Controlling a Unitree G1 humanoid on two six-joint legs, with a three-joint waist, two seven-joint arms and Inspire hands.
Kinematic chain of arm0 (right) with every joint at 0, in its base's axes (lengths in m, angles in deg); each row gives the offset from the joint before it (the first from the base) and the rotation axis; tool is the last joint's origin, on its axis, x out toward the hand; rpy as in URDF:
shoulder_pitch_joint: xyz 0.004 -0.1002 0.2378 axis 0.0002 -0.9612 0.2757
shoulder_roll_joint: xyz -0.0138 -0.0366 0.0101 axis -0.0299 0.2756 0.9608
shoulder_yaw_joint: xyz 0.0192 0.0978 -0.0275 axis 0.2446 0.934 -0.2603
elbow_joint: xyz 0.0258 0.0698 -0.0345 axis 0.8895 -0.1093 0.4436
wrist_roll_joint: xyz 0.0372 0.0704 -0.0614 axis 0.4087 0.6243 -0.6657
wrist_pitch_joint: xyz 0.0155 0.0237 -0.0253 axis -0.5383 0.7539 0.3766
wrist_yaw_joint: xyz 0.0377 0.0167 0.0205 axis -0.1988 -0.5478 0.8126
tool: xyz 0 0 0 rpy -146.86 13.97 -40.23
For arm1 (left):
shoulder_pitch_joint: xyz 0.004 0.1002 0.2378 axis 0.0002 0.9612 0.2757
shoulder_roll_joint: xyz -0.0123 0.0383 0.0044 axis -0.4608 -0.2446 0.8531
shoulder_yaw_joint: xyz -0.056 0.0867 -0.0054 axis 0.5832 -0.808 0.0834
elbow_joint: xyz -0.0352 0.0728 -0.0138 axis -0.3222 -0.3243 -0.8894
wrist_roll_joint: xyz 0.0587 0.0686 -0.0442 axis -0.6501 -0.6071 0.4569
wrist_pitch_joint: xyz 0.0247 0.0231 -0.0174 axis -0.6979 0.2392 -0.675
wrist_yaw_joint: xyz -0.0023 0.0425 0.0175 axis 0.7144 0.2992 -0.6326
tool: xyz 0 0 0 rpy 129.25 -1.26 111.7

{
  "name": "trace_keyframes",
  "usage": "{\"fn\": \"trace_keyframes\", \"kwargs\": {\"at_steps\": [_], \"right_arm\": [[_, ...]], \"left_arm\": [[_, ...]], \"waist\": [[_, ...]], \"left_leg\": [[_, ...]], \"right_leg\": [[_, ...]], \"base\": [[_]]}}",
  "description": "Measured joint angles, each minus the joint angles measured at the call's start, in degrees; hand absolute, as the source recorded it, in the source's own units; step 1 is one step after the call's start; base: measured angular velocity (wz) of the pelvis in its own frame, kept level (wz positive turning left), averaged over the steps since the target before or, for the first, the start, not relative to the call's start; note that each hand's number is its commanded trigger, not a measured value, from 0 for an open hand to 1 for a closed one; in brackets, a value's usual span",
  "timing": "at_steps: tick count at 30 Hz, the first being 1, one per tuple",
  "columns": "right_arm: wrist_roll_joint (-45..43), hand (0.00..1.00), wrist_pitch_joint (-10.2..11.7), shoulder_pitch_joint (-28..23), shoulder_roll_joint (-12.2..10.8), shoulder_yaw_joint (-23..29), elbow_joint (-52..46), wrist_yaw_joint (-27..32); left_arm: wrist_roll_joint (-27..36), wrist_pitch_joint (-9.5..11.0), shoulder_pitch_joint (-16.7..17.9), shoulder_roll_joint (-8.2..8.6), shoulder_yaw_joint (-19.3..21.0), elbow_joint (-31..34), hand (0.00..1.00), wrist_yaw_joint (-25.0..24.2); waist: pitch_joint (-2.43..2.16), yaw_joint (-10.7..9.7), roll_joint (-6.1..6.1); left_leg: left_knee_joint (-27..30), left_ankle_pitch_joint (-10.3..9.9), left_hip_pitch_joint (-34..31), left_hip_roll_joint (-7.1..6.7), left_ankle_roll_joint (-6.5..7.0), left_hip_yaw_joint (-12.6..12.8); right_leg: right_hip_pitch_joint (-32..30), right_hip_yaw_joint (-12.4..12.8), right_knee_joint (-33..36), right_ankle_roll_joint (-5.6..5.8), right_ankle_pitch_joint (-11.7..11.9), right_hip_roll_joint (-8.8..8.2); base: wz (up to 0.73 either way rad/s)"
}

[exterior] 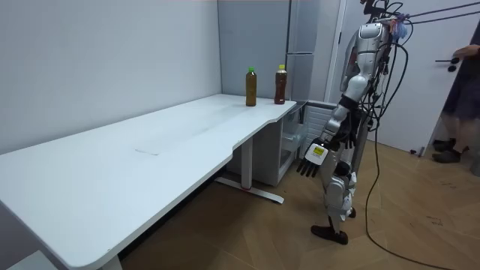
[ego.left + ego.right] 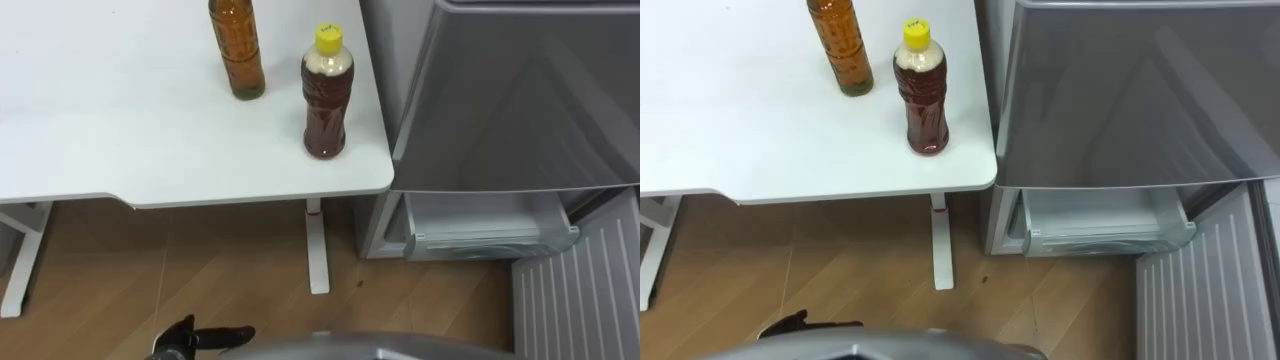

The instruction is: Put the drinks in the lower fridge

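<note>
Black and low over the wood floor (image 2: 200, 260) hangs the left hand (image 2: 203, 338), its fingers straight and loose, holding nothing. Past it is the white table (image 2: 120, 140). Near the table's corner stands the bottle with the yellow cap (image 2: 327, 95), full of brown drink. The second bottle (image 2: 237, 48) is just behind. Beside the table is the grey fridge (image 2: 520, 100). Its bottom door (image 2: 590, 295) is open and a drawer (image 2: 490, 232) shows.
</note>
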Motion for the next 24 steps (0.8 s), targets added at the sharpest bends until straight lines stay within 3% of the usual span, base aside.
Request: {"fn": "trace_keyframes", "kwargs": {"at_steps": [9,24], "right_arm": [[-0.55,0.00,0.03,-0.15,0.00,-0.02,-0.61,0.00],[-0.58,0.00,0.13,0.88,0.08,0.66,0.32,0.06]], "left_arm": [[0.05,0.29,0.06,0.12,-0.09,-0.02,0.00,0.43],[0.49,0.00,0.80,0.85,0.11,-0.06,0.00,0.26]], "waist": [[-0.03,-0.02,0.18],[-0.05,-0.23,1.50]], "left_leg": [[0.03,-0.01,-0.07,0.00,0.01,0.01],[0.04,-0.05,-0.18,0.00,0.07,-0.13]], "right_leg": [[-0.03,-0.15,0.02,0.00,0.00,-0.01],[0.02,-0.39,0.00,0.00,0.00,-0.08]], "base": [[0.00],[0.00]]}}
